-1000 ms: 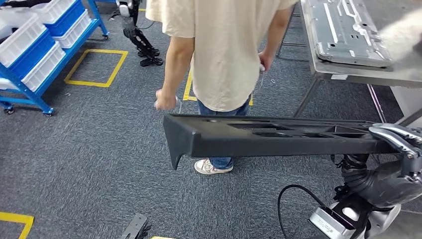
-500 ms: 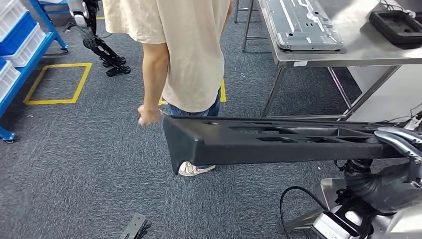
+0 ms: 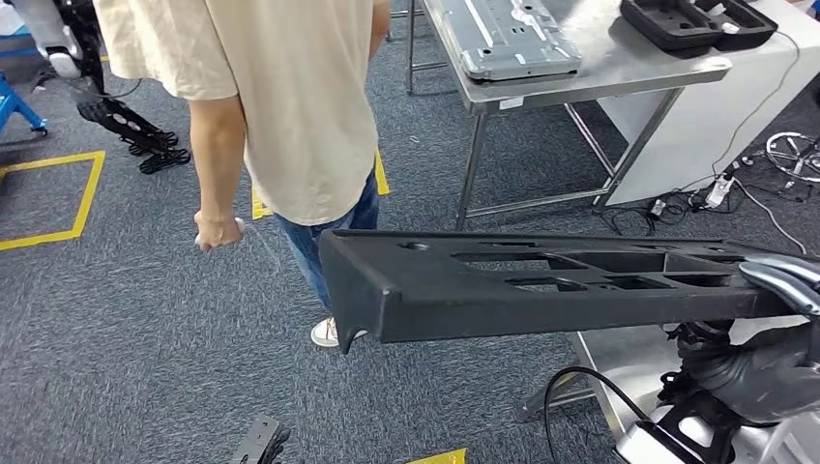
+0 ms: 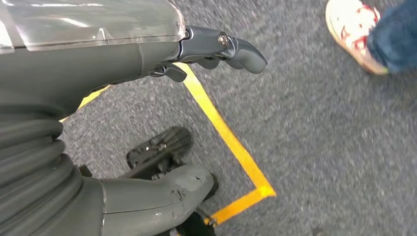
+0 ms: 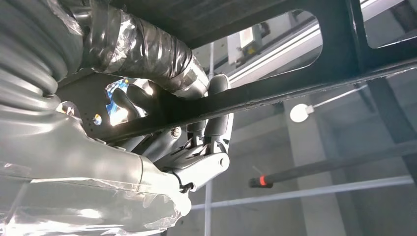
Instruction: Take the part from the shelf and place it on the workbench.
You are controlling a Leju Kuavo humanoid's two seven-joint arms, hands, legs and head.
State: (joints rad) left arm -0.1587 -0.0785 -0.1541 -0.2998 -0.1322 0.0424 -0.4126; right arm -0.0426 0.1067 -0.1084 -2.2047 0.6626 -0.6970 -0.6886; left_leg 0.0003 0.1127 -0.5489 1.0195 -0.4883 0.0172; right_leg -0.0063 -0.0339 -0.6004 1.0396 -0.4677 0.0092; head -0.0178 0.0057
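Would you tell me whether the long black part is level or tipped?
Roughly level: the long black perforated part runs nearly horizontally above the carpet, gripped by the right hand.

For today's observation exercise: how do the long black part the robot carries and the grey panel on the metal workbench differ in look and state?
The black part is dark and matt, pierced by cut-outs; the grey panel is pale, ribbed metal. The black part is held off the floor by the right hand; the grey panel lies flat on the workbench. Both are long and flat.
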